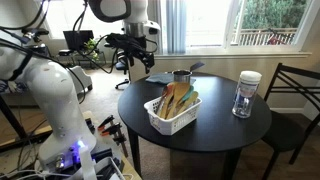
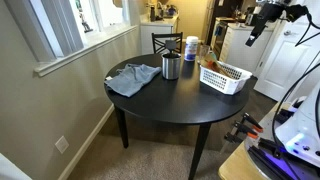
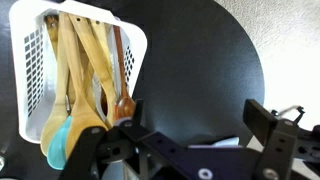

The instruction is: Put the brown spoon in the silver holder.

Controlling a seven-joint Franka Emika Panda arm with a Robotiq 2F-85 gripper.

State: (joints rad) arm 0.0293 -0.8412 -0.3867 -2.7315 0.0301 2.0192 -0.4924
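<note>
Dark brown among paler wood, the brown spoon lies in the white basket with the tan utensils and a teal one, its bowl toward the basket's far end. Nothing of the task looks done yet. The gripper hangs high over the round black table, fingers spread wide and holding nothing; reaching, lifting, carrying and dropping all remain. The silver holder stands upright a little beyond the basket, beside a grey cloth and apart from the clear jar to the right. My guess is that room is tightest inside the basket — the spoon lies close against its neighbours and near a slatted wall. Bare tabletop lies between basket and holder, with the table edge well clear of both.
</note>
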